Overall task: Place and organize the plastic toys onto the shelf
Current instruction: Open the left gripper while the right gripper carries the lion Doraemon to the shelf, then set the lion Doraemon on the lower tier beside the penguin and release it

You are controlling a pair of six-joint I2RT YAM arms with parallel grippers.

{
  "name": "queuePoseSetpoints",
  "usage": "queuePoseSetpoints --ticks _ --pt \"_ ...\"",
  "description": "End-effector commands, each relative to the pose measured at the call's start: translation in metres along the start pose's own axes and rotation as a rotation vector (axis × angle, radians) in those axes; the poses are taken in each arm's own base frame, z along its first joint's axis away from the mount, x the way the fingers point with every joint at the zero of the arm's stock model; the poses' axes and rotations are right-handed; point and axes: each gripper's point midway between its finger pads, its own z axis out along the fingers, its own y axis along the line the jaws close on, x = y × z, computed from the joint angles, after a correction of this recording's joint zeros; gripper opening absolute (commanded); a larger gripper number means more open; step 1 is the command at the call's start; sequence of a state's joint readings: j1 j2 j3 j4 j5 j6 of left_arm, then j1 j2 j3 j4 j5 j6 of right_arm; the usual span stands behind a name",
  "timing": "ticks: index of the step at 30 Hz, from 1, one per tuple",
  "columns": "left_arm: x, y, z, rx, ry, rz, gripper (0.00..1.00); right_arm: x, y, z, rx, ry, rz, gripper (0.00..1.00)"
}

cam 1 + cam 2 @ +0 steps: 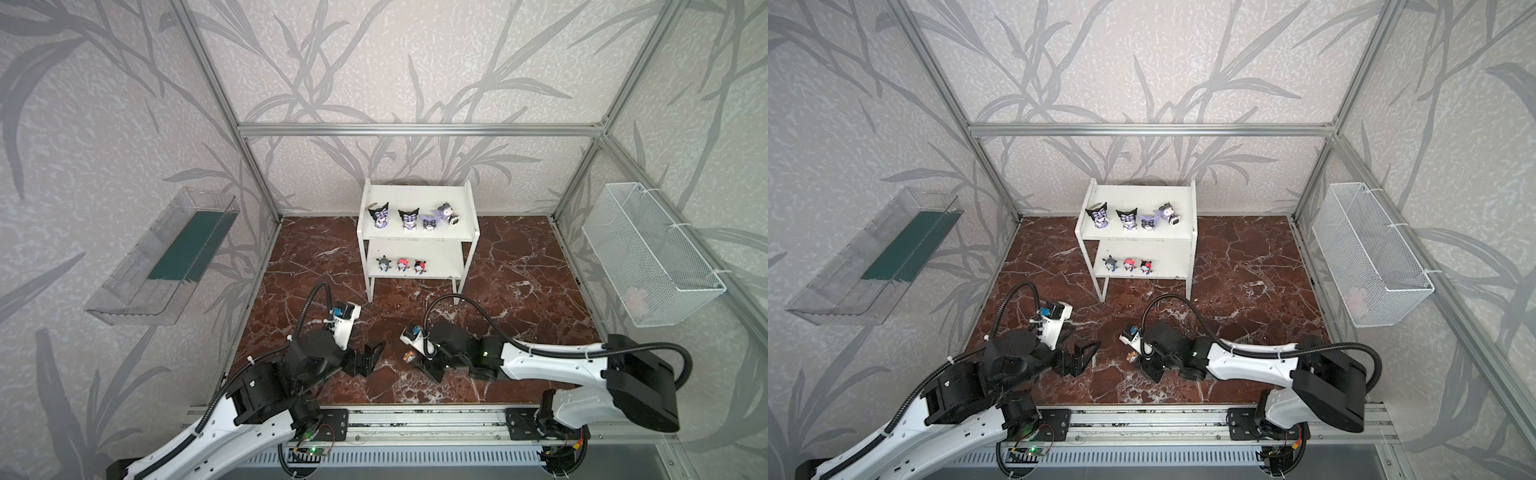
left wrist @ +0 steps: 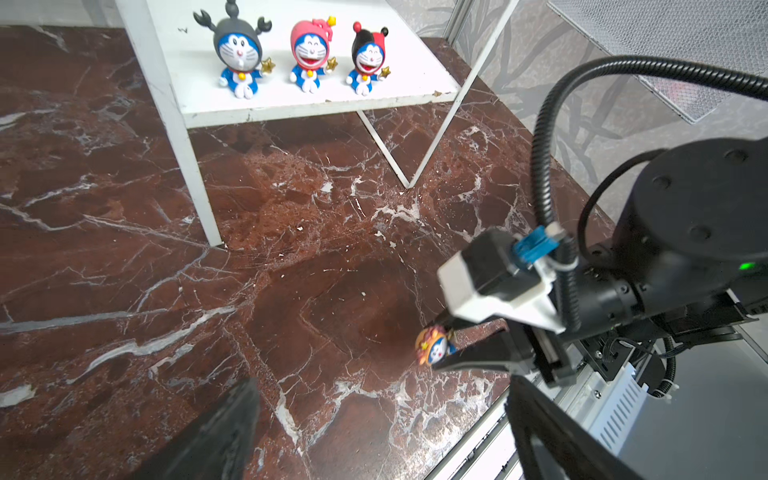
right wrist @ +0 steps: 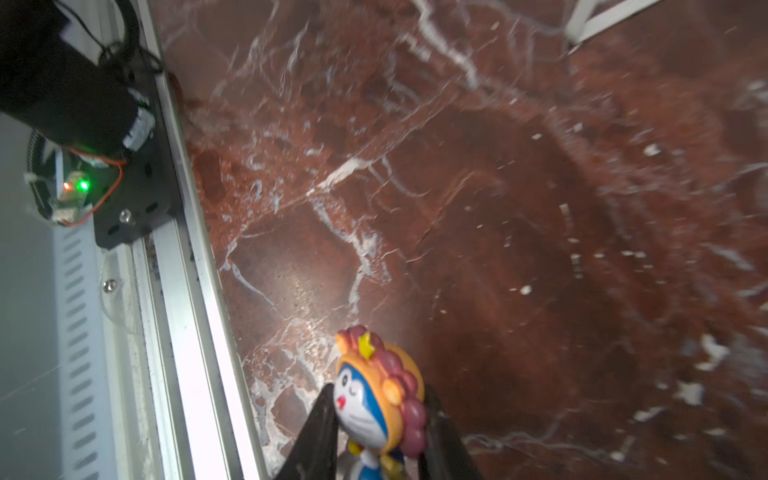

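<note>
While the left gripper (image 1: 375, 352) hangs with jaws spread wide, out in front of the shelf (image 1: 415, 243) near its left leg, the right gripper (image 1: 415, 360) pinches the orange-headed toy (image 3: 379, 399) low over the floor (image 1: 519, 270), in front of the shelf's middle. Shelf, upper tier: row of four pointed-eared toys (image 1: 408, 219). Lower tier, left part: grey toy (image 1: 382, 263), pink toy (image 1: 402, 264), black-red toy (image 1: 419, 266).

The white two-tier metal shelf (image 1: 415, 195) carries four pointed-eared plastic figurines (image 1: 408, 219) on its upper board, three smaller figurines (image 1: 402, 264) on its lower. An orange-headed figurine (image 1: 409, 356) is well in front.
</note>
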State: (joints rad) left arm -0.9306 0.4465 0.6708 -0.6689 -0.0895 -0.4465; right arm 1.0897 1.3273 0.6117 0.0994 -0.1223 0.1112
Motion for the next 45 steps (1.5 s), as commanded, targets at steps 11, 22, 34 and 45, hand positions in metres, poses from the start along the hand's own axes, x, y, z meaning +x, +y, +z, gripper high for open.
queuePoseSetpoints --ticks 11,22,34,45 --pt "-0.003 0.002 -0.006 -0.011 -0.003 0.047 0.96 -0.119 -0.098 -0.085 0.393 -0.72 -0.13 0.19" --pt "-0.001 0.001 -0.004 -0.001 0.002 0.046 0.97 -0.137 -0.16 -0.103 0.666 -0.857 -0.076 0.19" --pt "-0.002 0.0 -0.004 0.001 -0.001 0.05 0.98 -0.143 -0.181 -0.104 0.729 -0.892 -0.032 0.21" --pt "-0.002 0.0 -0.004 -0.001 0.0 0.048 0.98 -0.134 -0.197 -0.091 0.752 -0.869 0.017 0.23"
